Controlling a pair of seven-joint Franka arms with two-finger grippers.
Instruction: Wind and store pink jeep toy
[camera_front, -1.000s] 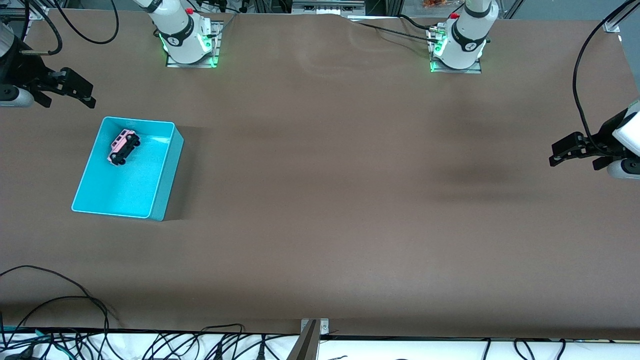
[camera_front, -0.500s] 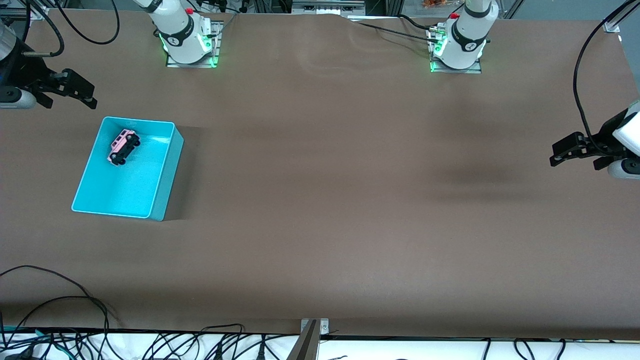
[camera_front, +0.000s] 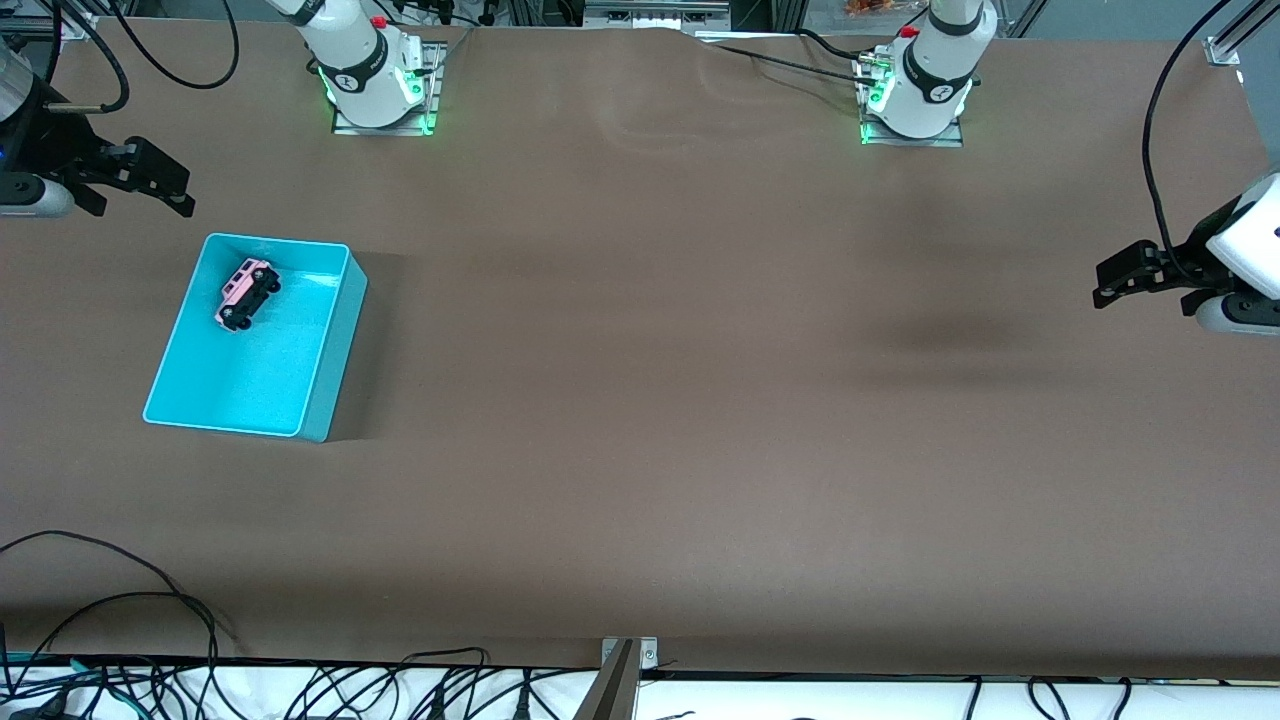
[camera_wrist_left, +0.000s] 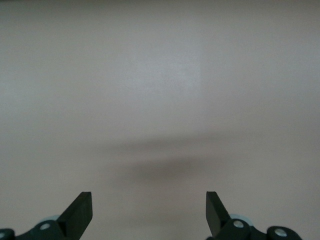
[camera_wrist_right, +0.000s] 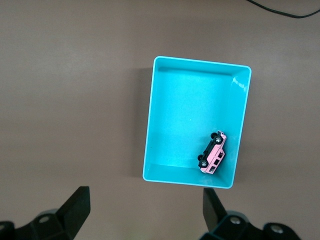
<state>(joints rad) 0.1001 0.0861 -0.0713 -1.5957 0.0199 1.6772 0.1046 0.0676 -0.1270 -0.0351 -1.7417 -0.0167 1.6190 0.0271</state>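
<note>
The pink jeep toy (camera_front: 246, 293) lies in the turquoise bin (camera_front: 338, 335) toward the right arm's end of the table. It seems to rest on its side, in the part of the bin farther from the front camera. The right wrist view looks down on the jeep (camera_wrist_right: 212, 153) and the bin (camera_wrist_right: 185, 115). My right gripper (camera_front: 178, 196) (camera_wrist_right: 146, 197) hangs open and empty over bare table just outside the bin's wall nearest the robot bases. At the left arm's end of the table, my left gripper (camera_front: 1100, 285) (camera_wrist_left: 149, 197) is open and empty over bare tabletop.
Both arm bases (camera_front: 378, 85) (camera_front: 915, 95) stand along the table edge farthest from the front camera. Loose black cables (camera_front: 150, 600) lie at the near edge by the right arm's end. A metal bracket (camera_front: 620, 670) sits mid-way along the near edge.
My left gripper has drifted a little toward the robot bases. The right gripper, the bin and the jeep stay as they were.
</note>
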